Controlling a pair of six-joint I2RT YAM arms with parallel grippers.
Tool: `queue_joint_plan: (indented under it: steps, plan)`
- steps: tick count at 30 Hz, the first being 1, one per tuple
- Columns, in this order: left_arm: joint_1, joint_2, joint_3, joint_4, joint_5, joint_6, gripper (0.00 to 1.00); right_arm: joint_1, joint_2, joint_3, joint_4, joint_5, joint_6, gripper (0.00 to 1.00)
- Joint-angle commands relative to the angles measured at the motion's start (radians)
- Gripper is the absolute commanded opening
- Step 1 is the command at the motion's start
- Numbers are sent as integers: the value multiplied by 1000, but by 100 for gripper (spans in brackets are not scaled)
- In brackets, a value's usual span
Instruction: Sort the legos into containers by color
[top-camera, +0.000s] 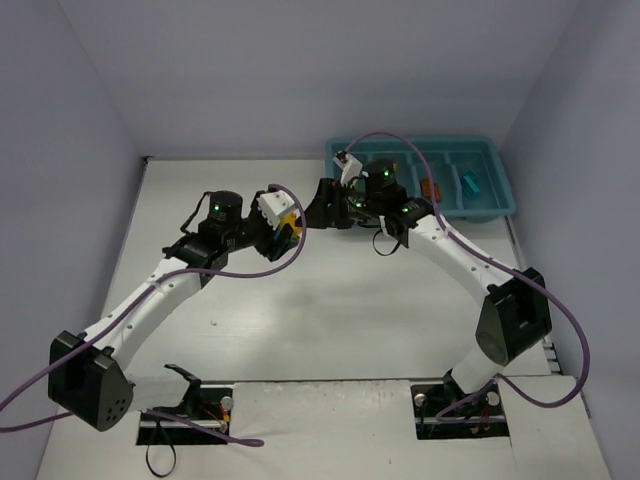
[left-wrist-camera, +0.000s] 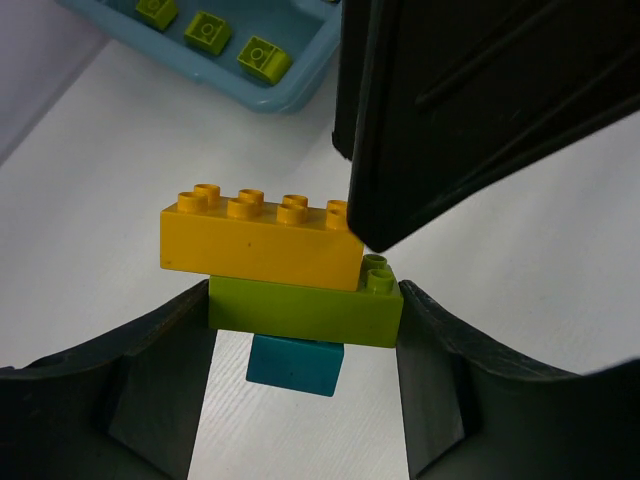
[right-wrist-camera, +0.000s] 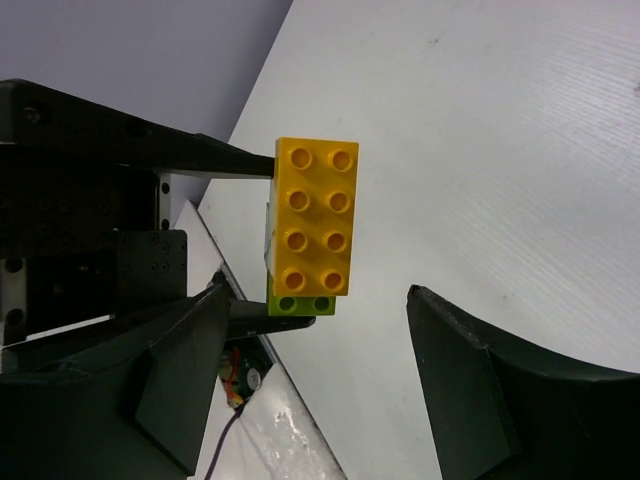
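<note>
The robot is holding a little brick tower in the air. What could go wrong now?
1. The left claw pinches only the green brick. A tug on the yellow brick might pop it off the green one.
2. The right claw is open just short of the yellow brick. If it closes crooked, it could twist everything out of the left claw.

Left gripper (left-wrist-camera: 305, 315) clamped — right gripper (right-wrist-camera: 318, 297) agape

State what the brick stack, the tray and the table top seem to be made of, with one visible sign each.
Brick stack: probably moulded plastic; smooth, slightly glossy faces, round studs. Tray: likely plastic; teal, softly shiny rounded rim. Table top: matt white with faint grain; laminate or painted board, unclear.
</note>
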Motion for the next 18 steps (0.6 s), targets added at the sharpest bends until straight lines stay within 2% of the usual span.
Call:
queue_joint_plan:
  steps: [1,8,11,18]
  plan:
    - [-15,-55,8,49,-11,59,5,34,9,56,52,-8,22,68]
    - [-23,-71,-10,30,-5,97,5,77,42,79,53,11,23,68]
    - [-24,-71,-10,19,-1,111,5,83,45,84,53,20,17,65]
    - [-27,-81,-9,16,-3,117,4,84,52,78,53,15,14,46]
